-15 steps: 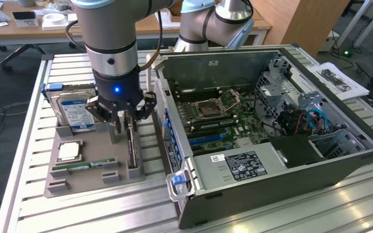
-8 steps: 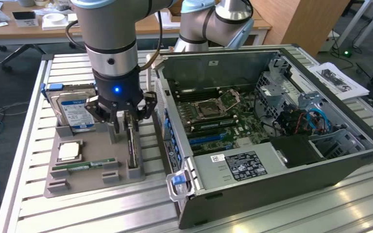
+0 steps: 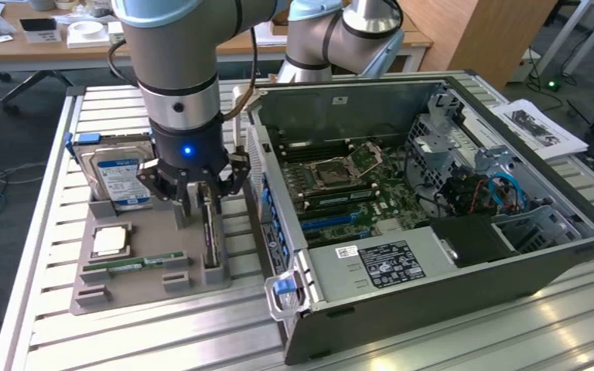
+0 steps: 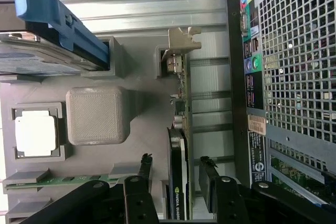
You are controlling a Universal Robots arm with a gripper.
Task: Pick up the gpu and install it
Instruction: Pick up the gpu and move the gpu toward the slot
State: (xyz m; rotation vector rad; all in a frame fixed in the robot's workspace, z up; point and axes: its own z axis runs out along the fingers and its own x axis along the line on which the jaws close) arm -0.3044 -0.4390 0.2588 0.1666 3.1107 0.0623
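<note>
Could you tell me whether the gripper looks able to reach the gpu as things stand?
Probably yes: the open gripper straddles the gpu, which stands on edge in the grey holder, with nothing between them. The computer case alongside seems to leave room.

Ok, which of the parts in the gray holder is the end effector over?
The graphics card, standing on edge nearest the computer case, between the fingers of the open end effector. The hard drive, processor and memory stick sit apart.
</note>
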